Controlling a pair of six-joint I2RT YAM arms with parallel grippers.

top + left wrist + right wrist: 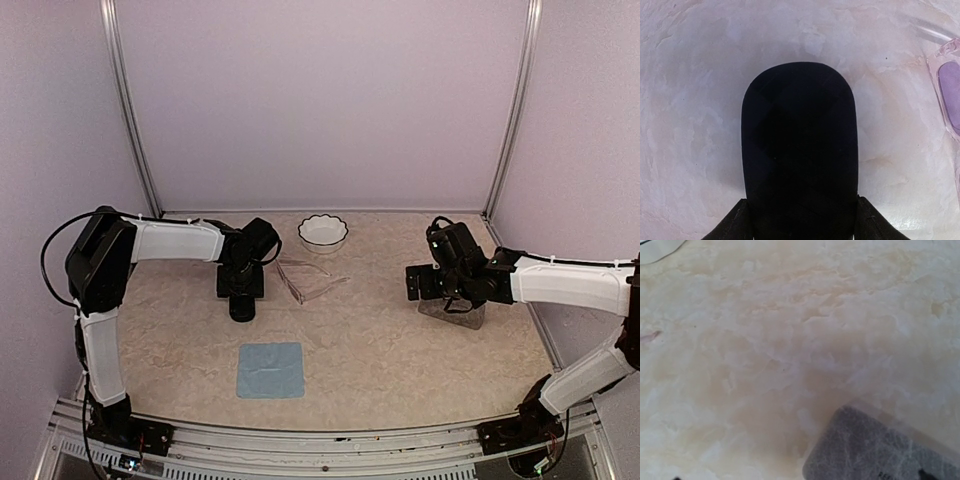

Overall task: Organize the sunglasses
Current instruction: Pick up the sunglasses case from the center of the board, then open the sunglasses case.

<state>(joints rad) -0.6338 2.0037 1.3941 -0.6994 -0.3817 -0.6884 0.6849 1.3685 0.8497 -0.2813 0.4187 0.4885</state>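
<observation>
Judging by the layout, organizing has barely begun. The pale pinkish translucent sunglasses [312, 280] lie loose toward the far edge of the marbled counter [400, 370], just beside the smooth, matte black oblong glasses case [800, 150]. The left gripper [240, 290] straddles that case's long sides; whether it pinches yet I cannot tell. The right gripper [447, 287] hangs spread wide over the grey speckled case [880, 450]. No dark-lensed pair shows.

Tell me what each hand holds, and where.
Left hand: fingers flank the black case about its middle; firm hold cannot be told. Right hand: nothing.
</observation>
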